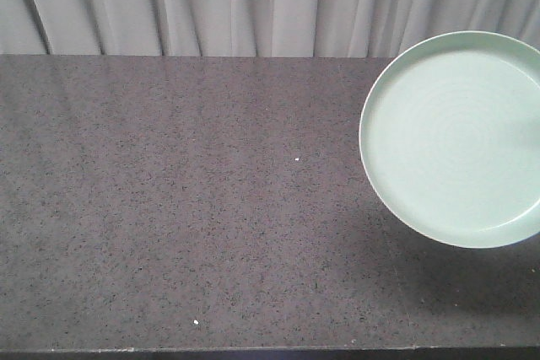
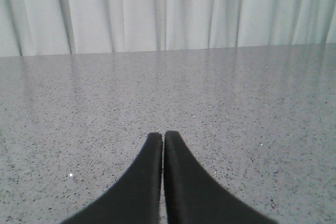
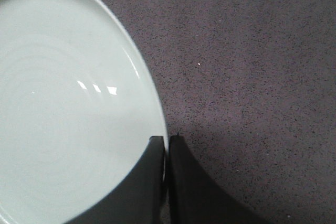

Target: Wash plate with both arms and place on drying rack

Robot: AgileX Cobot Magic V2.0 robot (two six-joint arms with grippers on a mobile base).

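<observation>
While the left gripper [image 2: 163,135] hangs low over the speckled grey countertop [image 2: 236,93] with its two black fingers pressed together and nothing between them, the right gripper [image 3: 167,139] pinches the rim of the plate [image 3: 63,114]. One finger lies over the plate's pale green face and the other outside the rim, whose edge runs into the narrow slit between them.

In the front view the plate [image 1: 451,137] is at the right side, cut off by the picture's edge, with its ringed face tilted toward the camera. A soft shadow on the countertop under its lower edge suggests it is held clear of the surface, though I cannot tell this for certain from that view.

A pale pleated curtain [image 1: 253,2] hangs behind the countertop's far edge. Two white specks lie on the stone, one near the middle [image 1: 297,159] and one near the front edge [image 1: 196,322]
</observation>
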